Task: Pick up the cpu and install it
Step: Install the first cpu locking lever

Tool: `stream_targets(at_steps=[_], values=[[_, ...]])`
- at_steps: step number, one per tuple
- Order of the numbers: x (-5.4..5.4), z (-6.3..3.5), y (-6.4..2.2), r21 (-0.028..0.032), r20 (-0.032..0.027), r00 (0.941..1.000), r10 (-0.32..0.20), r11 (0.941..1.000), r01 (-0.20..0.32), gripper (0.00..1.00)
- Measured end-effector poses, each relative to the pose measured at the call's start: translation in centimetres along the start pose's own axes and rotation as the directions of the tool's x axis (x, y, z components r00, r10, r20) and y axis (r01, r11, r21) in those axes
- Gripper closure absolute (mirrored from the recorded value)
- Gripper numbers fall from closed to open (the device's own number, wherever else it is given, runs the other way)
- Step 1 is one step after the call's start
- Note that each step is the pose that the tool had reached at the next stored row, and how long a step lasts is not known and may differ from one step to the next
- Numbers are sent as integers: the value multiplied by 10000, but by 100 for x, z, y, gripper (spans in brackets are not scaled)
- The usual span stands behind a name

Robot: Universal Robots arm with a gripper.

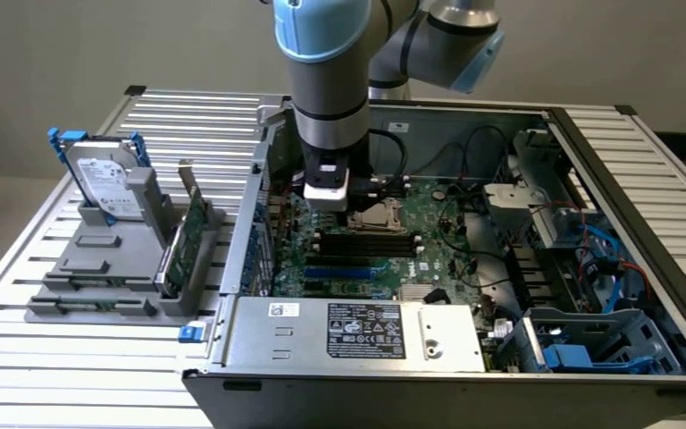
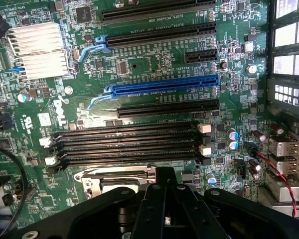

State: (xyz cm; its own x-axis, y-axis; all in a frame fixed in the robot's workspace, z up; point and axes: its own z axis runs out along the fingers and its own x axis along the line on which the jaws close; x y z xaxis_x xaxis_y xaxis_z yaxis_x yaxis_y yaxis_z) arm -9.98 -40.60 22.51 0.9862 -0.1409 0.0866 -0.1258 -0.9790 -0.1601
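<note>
My gripper hangs low inside the open computer case, just above the green motherboard and beside the metal-framed socket, toward the exterior view's left. In the wrist view the black fingers are pressed together with no gap, and the gripper points at the socket's frame, which lies right beneath it. Nothing shows between the fingertips. The cpu is hidden from me; the gripper body covers most of the socket's middle.
Black memory slots run beside the socket, then a blue card slot and a silver heatsink. A red cable crosses nearby ports. On the table at the exterior view's left, a grey stand holds a hard drive. The power supply fills the case's near side.
</note>
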Motion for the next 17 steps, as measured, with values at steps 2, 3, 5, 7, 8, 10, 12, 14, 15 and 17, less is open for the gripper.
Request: stream_targets(at_steps=[2,3,5,7,8,10,12,14,15,17], values=[[-1,13,2,-2,17,10000,86,10000,-86,89],[-2,18,3,-2,27,9999,133,9999,-133,89],[-2,29,5,-1,46,9997,239,9997,-239,89],[-3,38,6,3,63,9994,351,9994,-351,89],[-4,43,7,8,71,9991,410,9992,-410,89],[-4,51,8,20,85,9986,528,9986,-528,89],[-5,58,10,42,101,9981,610,9981,-611,89],[-6,67,10,81,115,9976,679,9977,-680,89],[-6,70,11,99,121,9974,715,9974,-716,89],[-7,77,12,132,134,9967,803,9967,-805,89]])
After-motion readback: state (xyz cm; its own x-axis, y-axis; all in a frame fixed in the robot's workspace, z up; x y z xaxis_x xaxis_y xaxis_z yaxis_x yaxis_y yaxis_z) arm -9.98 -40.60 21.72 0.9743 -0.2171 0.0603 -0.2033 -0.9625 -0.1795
